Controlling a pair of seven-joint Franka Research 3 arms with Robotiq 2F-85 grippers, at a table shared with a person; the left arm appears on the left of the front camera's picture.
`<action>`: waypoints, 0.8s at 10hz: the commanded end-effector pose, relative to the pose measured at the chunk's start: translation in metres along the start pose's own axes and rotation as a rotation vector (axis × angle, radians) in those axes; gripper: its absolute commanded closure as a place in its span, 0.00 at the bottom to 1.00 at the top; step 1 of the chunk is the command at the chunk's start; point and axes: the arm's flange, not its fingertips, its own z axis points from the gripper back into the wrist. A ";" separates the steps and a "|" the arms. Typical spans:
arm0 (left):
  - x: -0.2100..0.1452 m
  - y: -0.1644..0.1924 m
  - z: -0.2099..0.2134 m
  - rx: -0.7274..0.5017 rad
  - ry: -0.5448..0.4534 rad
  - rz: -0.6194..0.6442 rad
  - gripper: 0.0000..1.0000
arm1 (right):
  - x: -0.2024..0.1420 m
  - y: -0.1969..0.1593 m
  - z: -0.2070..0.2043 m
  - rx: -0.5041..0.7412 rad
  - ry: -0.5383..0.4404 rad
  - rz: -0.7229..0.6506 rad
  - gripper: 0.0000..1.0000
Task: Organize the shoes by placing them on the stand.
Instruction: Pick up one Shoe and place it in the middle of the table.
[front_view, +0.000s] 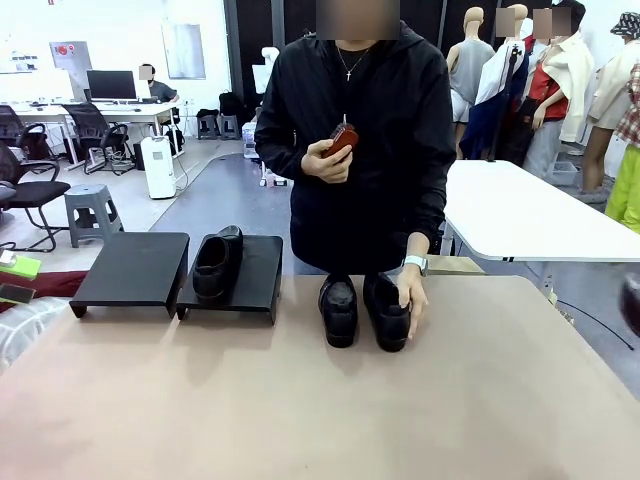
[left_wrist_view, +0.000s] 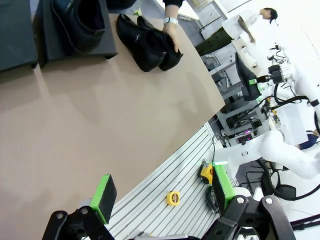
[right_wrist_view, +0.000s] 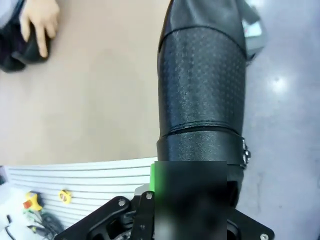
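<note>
Left end effector (left_wrist_view: 164, 187): jaws at full spread, green pads (left_wrist_view: 105, 192) facing each other across an empty gap, nothing held or touched; it hangs above the near edge of the desk (front_view: 300, 400), where the tan top meets a white slatted surface. Right end effector (right_wrist_view: 192, 187): closed tight on a held shoe (right_wrist_view: 202, 85) of black leather. The grip is at the end nearest the wrist, and the shoe's long axis runs straight out along the fingers. Its grained middle part gives way to a smooth glossy far end; which end is the toe cannot be told. This shoe hangs over an edge of the desk, with tan top on one side and grey floor on the other. Stand (front_view: 130, 265): two matte-black sloped platforms side by side at the far-left part of the desk. The left platform is bare. The right platform (front_view: 258, 270) carries one shoe on the stand (front_view: 215, 262), set on its left half, with its long axis running from the far edge to the near edge and its toe toward the far edge. Pair of shoes, first (front_view: 338, 310) and second (front_view: 388, 315): flat on the desk at the middle of the far edge, side by side and parallel, heels toward the near edge and toes toward the person. Person's hand (front_view: 412, 298): resting on the outer side of the second shoe of the pair. Person's other hand (front_view: 325, 160): held at chest height, holding a small reddish-brown object (front_view: 343, 138).
</note>
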 end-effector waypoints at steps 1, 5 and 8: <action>0.001 0.000 -0.001 -0.021 -0.016 -0.019 0.00 | -0.010 0.009 -0.009 0.043 -0.041 -0.040 1.00; 0.001 0.000 -0.001 -0.021 -0.016 -0.019 0.00 | -0.009 0.142 -0.012 0.080 -0.097 0.157 1.00; 0.001 0.000 -0.001 -0.021 -0.016 -0.019 0.00 | -0.023 0.298 -0.057 0.167 -0.011 0.384 1.00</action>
